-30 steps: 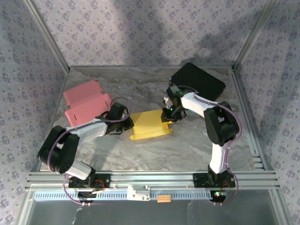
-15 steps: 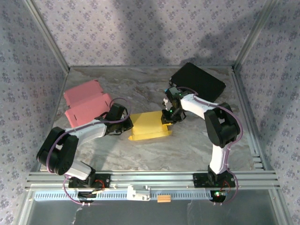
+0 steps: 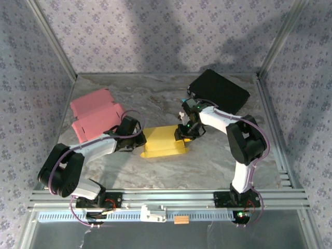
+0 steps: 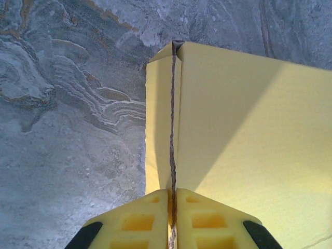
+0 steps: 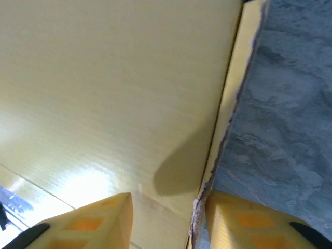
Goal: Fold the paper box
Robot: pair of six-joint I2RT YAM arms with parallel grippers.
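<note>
Yellow paper box (image 3: 165,140) lies centre-scene, partly folded (one doubled side wall stands upright).

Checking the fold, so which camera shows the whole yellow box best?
Top external: the yellow box is seen whole, from above. Left wrist shows one edge of it pinched by the left fingers; right wrist shows a flat panel and an edge close up, by the right fingers.

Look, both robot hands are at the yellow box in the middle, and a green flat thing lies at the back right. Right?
Not quite. The flat thing at the back right is black, not green; the top external view shows it. The left gripper and right gripper are indeed both at the yellow box in the middle.
</note>
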